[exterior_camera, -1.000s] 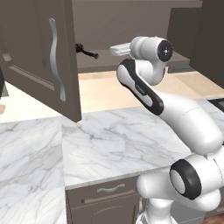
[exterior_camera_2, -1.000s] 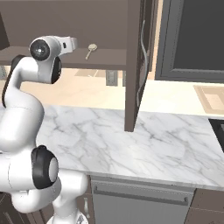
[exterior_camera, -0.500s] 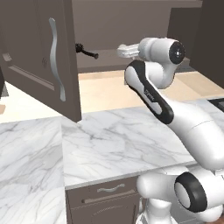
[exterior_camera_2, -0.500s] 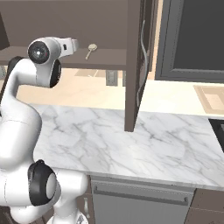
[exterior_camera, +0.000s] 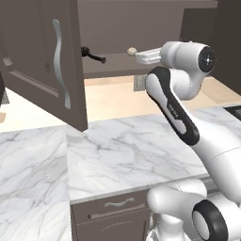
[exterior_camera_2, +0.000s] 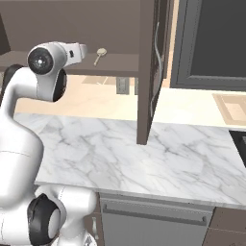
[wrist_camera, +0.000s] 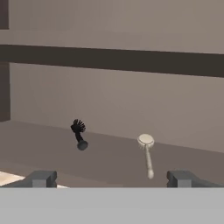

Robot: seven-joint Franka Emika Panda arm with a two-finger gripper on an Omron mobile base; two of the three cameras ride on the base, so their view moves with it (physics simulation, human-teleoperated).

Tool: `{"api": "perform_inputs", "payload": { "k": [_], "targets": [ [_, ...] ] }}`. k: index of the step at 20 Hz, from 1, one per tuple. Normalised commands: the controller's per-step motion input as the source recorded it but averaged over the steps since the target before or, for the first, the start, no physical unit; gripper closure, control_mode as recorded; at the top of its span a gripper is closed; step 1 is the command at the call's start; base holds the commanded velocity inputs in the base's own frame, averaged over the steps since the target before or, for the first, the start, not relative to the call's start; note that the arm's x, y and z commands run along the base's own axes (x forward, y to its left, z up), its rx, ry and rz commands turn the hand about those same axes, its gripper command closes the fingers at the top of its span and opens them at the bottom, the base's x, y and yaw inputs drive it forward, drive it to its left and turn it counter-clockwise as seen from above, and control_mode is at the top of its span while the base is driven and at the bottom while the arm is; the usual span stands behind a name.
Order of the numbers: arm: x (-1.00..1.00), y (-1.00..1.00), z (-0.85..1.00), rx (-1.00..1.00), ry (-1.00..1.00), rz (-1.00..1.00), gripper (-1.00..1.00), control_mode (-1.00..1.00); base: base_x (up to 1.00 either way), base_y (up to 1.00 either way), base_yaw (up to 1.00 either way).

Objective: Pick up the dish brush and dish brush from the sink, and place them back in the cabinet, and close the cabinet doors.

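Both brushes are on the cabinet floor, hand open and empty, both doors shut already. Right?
Not quite: the cabinet doors are open, as the left base view shows. The rest holds: black brush and cream brush lie in the cabinet, and the hand is open and empty.

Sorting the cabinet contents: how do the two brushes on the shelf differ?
The black brush has a bristly head and a long handle; the cream brush has a smooth round head and a long thin handle. The black one lies left of the cream one in the hand view. Both rest on the cabinet shelf.

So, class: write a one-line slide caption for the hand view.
Open tool faces black brush and cream brush lying apart on the cabinet floor.
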Motion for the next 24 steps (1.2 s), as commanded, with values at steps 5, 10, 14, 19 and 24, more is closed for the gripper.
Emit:
{"api": "perform_inputs", "payload": {
  "k": [5, 10, 14, 19, 24],
  "targets": [
    [-0.29, -0.07, 0.15, 0.0, 0.0, 0.0, -1.0, -1.0, 0.0, 0.0, 0.0],
    [-0.43, -0.14, 0.14, 0.0, 0.0, 0.0, -1.0, -1.0, 0.0, 0.0, 0.0],
    [-0.56, -0.28, 0.18, 0.0, 0.0, 0.0, -1.0, -1.0, 0.0, 0.0, 0.0],
    [-0.56, -0.28, 0.02, 0.0, 0.0, 0.0, -1.0, -1.0, 0.0, 0.0, 0.0],
    [-0.52, -0.19, 0.0, 0.0, 0.0, 0.0, -1.0, -1.0, 0.0, 0.0, 0.0]
  ]
}}
